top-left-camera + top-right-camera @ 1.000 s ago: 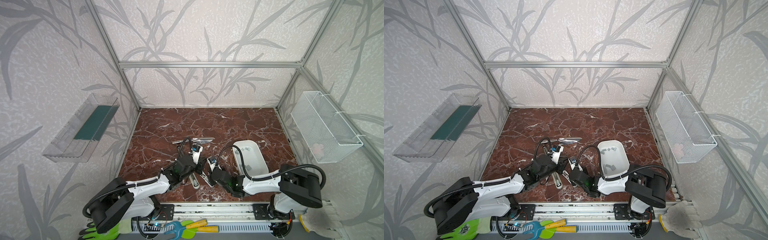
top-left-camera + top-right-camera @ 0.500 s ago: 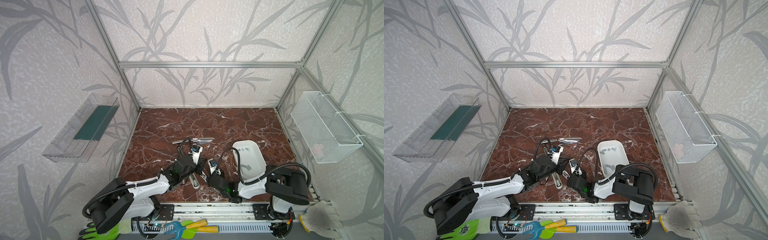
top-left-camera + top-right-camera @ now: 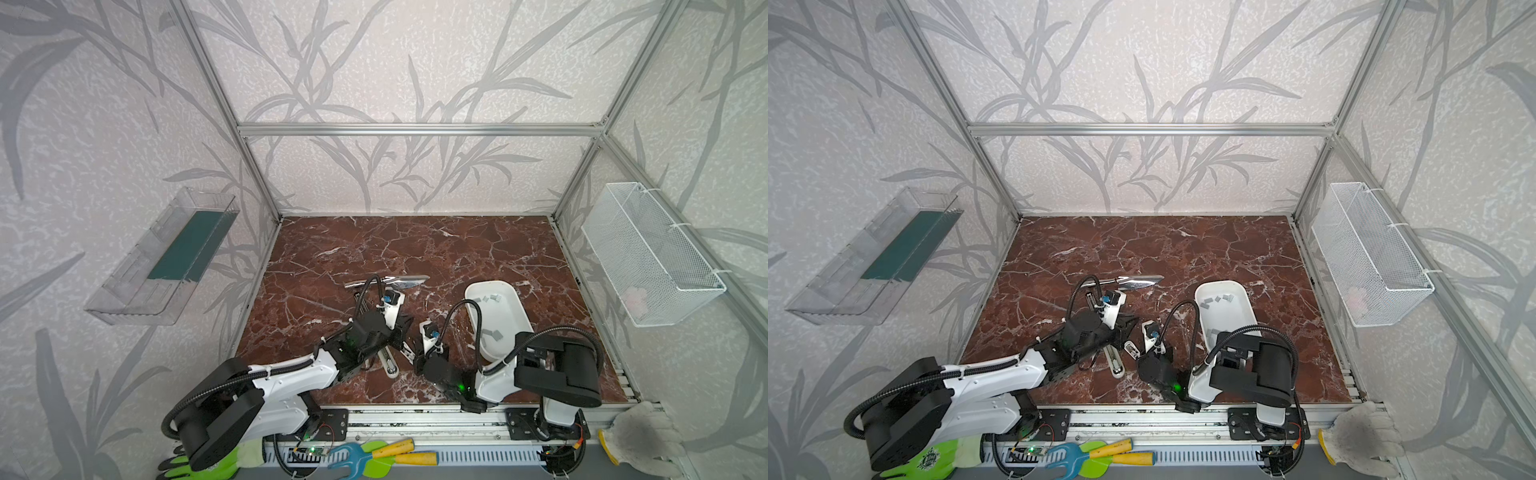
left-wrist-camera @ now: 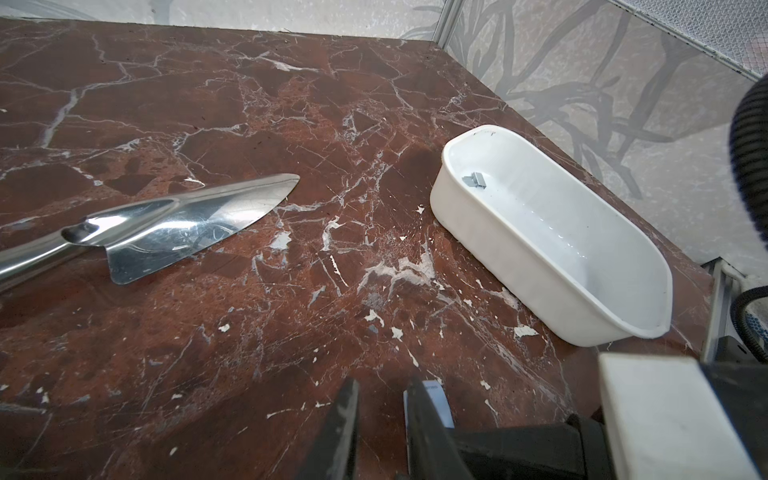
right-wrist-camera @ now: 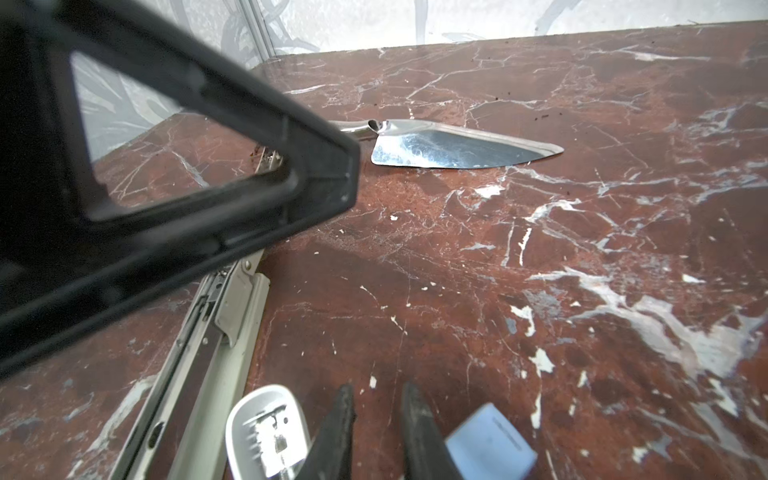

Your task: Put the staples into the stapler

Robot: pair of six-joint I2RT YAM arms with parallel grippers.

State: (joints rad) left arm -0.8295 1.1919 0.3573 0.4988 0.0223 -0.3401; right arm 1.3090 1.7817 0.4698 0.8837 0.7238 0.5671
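The stapler (image 5: 216,332) lies opened flat near the table's front, its pale rail bare; its oval head (image 5: 266,432) is beside my right fingers. In both top views it lies between the arms (image 3: 386,362) (image 3: 1115,365). The staples (image 4: 476,179) are short grey strips in the white tray (image 3: 513,309). My left gripper (image 4: 380,386) hangs over the stapler's far end (image 3: 402,328), its jaws close together with only table seen between them. My right gripper (image 5: 376,392) is low by the stapler's head, its jaws slightly parted and empty.
A metal trowel (image 3: 390,282) (image 5: 457,147) lies behind the grippers. A pale blue flat piece (image 5: 490,444) rests on the table beside my right fingers. A clear shelf (image 3: 166,257) and a wire basket (image 3: 648,253) hang on the side walls.
My right gripper's jaws have parted a little, and the right arm's shoulder and elbow have drawn leftward, toward the gripper. The left arm and the stapler have stayed put.
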